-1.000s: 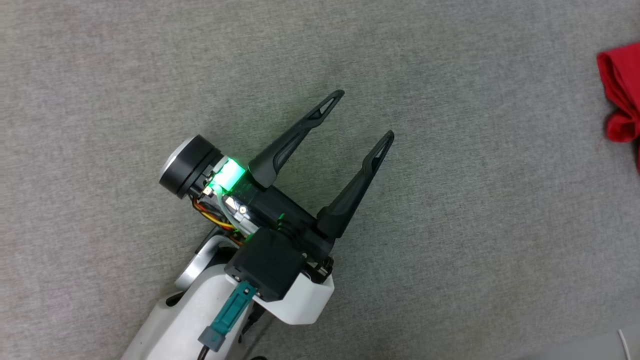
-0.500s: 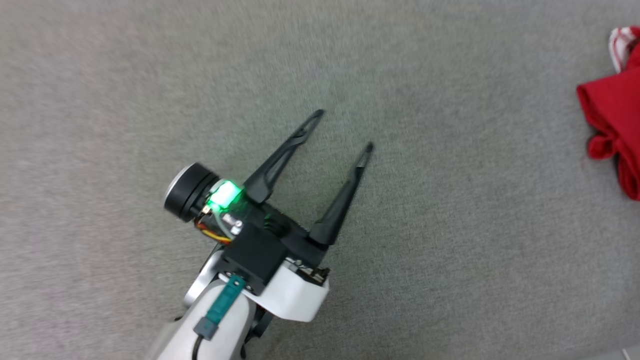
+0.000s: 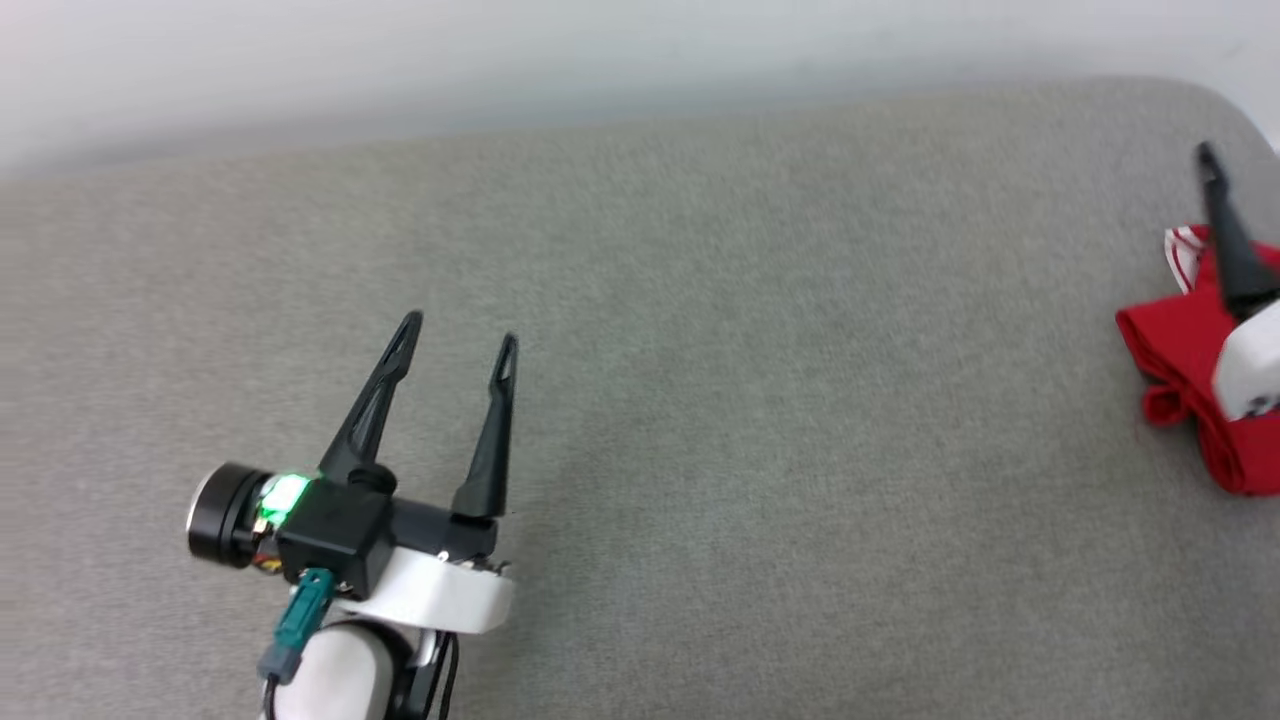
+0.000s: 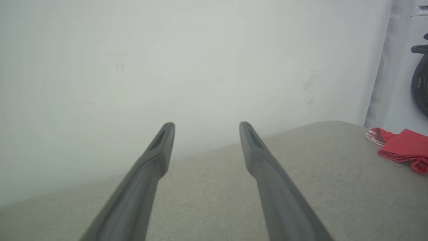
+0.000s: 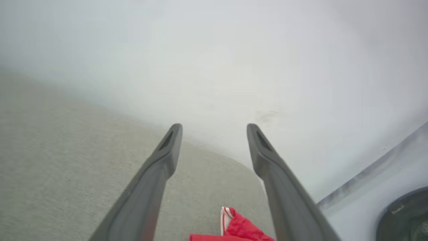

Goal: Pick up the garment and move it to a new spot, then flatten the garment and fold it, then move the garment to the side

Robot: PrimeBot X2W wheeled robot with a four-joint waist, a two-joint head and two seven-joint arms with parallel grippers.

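Note:
The garment [image 3: 1170, 350] is a folded red bundle with red-and-white striped trim at its far end. It lies on the grey fabric surface [image 3: 700, 300] near the far right corner. A finger [image 3: 1228, 240] of my right gripper rises over it. In the right wrist view my right gripper [image 5: 214, 127] stands open high above the garment [image 5: 240, 229], gripping nothing. My left gripper [image 3: 459, 330] hovers at the lower left, far from the garment, open and empty. The left wrist view shows my left gripper [image 4: 206, 124] with the garment [image 4: 401, 147] far off to the right.
A pale wall [image 3: 600, 60] runs along the surface's far edge. Beyond the rounded right corner stands a white appliance with a dark round door [image 4: 422, 90], which also shows in the right wrist view [image 5: 404, 217]. Bare grey fabric lies between the two grippers.
The head camera has tilted up, so the far edge and wall now show. My right gripper has opened and come into view over the garment. My left gripper's fingers point more straight ahead.

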